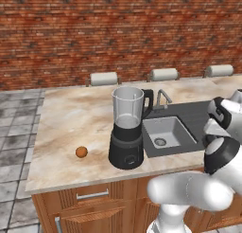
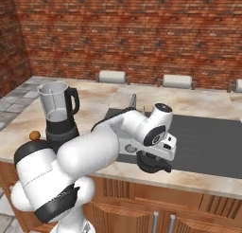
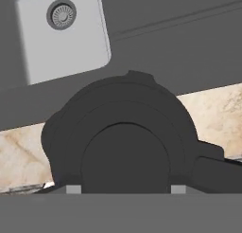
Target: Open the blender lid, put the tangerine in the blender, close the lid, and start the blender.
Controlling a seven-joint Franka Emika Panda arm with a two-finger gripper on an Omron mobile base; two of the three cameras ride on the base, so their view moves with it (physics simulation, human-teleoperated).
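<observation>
The blender (image 1: 126, 132) stands on the marble counter left of the sink, its clear jar open at the top; it also appears at the left in the right base view (image 2: 59, 113). The tangerine (image 1: 81, 152) lies on the counter left of the blender base. Near the counter's front edge, right of the sink basin, my gripper (image 3: 125, 187) is shut on the blender lid (image 3: 125, 132), fingers flanking its raised centre knob. The round black lid (image 2: 153, 164) hangs under the hand, low over the dark drainboard edge. I cannot tell whether it touches the counter.
The sink basin (image 1: 165, 132) with its drain (image 3: 61, 15) sits right of the blender, with a faucet (image 1: 162, 98) behind it. A dark drainboard (image 2: 208, 137) extends to the right. A brick wall with several paper rolls (image 1: 103, 78) backs the counter.
</observation>
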